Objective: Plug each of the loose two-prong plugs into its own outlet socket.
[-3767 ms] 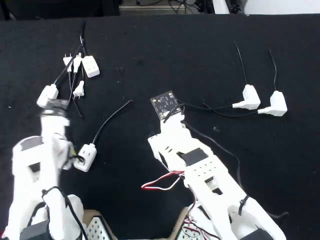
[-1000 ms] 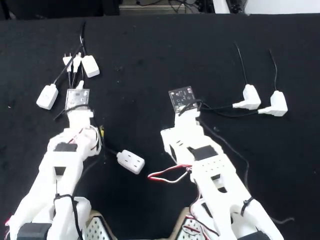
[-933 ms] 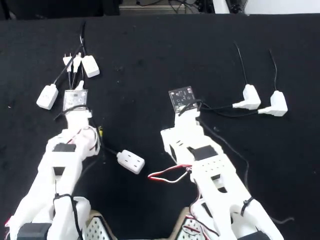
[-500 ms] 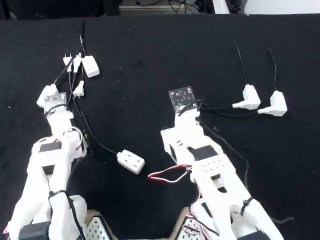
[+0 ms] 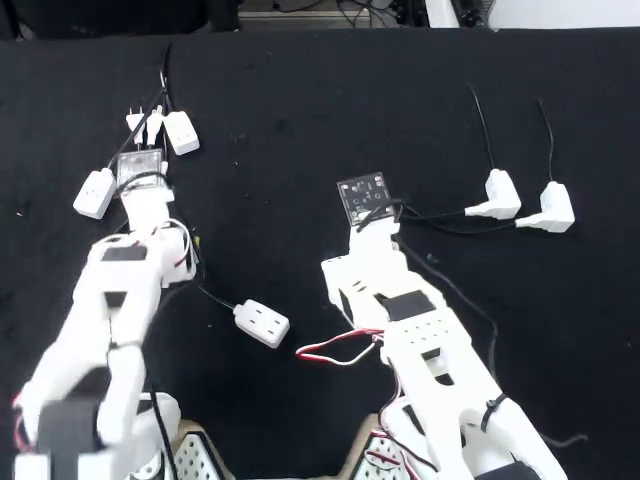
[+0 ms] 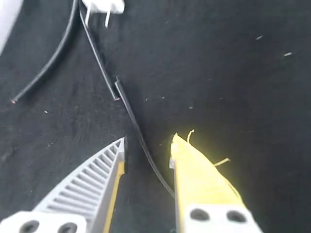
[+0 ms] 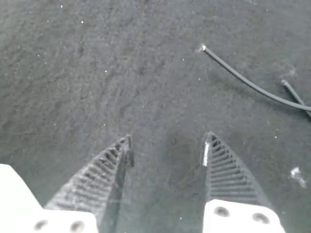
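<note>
Two bare prongs are pointing back toward the left gripper (image 6: 148,145) from a small white plug (image 6: 102,6), which is lying well ahead of the jaws, toward the grey finger's side. It is looking light, hard and smooth, likely to skid or twist, so the safest hold is probably across its moulded body, never on the prongs. A thin black cord (image 6: 141,141) is running between these jaws, which are standing apart and gripping nothing; being limp, it is probably going to drag. An outlet socket (image 5: 262,323) is sitting well behind them. The right gripper (image 7: 167,145) is hovering, jaws apart, over black cloth (image 7: 73,58), a cord end (image 7: 204,48) lying ahead.
</note>
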Controlling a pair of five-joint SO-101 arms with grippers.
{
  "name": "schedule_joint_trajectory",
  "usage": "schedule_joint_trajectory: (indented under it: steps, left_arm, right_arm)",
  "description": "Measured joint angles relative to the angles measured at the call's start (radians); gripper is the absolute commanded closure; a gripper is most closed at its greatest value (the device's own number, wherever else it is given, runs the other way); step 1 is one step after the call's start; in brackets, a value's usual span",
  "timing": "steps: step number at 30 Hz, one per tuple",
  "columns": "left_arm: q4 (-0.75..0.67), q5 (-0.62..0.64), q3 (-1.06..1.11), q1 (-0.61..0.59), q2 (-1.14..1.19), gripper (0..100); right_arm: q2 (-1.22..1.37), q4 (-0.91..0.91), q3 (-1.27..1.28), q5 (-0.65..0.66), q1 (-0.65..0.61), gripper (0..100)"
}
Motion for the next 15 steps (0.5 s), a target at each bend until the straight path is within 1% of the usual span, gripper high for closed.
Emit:
schedule_joint_trajectory:
  steps: [4,7,10,15]
  left_arm:
    - [0.023,0.077,-0.083,-0.041,0.164,84]
    - [0.126,0.11,-0.149,-0.083,0.186,84]
    - [0.241,0.118,-0.186,-0.152,0.189,84]
    - [0.371,0.118,-0.199,-0.255,0.192,84]
  right_arm:
    - [0.0,0.0,0.0,0.0,0.0,77.6]
    - [0.0,0.0,0.0,0.0,0.0,77.6]
    - [0.0,0.0,0.0,0.0,0.0,77.6]
    - [0.0,0.0,0.0,0.0,0.0,77.6]
